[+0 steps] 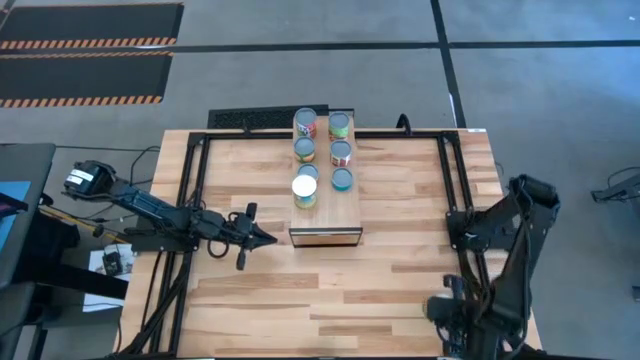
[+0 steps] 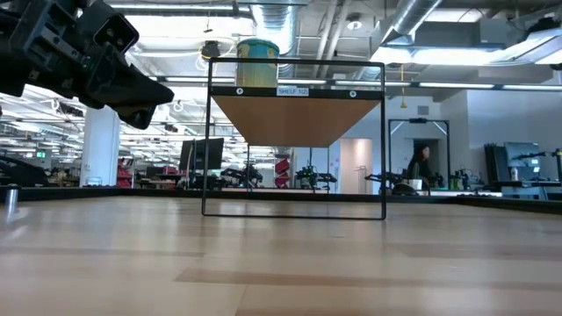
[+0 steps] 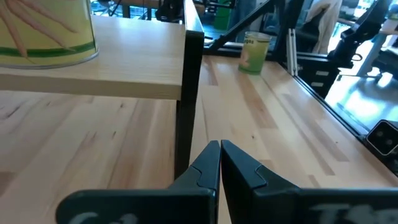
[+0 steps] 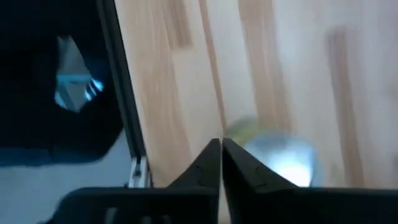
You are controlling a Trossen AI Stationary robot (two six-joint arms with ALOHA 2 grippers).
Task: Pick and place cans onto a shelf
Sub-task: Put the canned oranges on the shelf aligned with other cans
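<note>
The shelf (image 1: pixel 326 205) is a long light-wood box on a dark frame at the table's middle. Several cans stand upright on its top, among them a white-topped one (image 1: pixel 305 187) nearest the front and green and red-labelled ones (image 1: pixel 340 153) behind it. My left gripper (image 1: pixel 268 238) is shut and empty, level above the table just left of the shelf's near corner (image 3: pixel 188 93). One more yellow-green can (image 3: pixel 255 52) stands on the table near the right frame. My right gripper (image 4: pixel 221 147) is shut, pointing down beside this can's grey top (image 4: pixel 281 163).
Black frame rails (image 1: pixel 190 200) run along the table's left and right sides (image 1: pixel 455 190). The right arm (image 1: pixel 505 250) folds over the near right corner. Bare tabletop (image 1: pixel 340 290) lies in front of the shelf. A person stands far off in the room (image 2: pixel 420 167).
</note>
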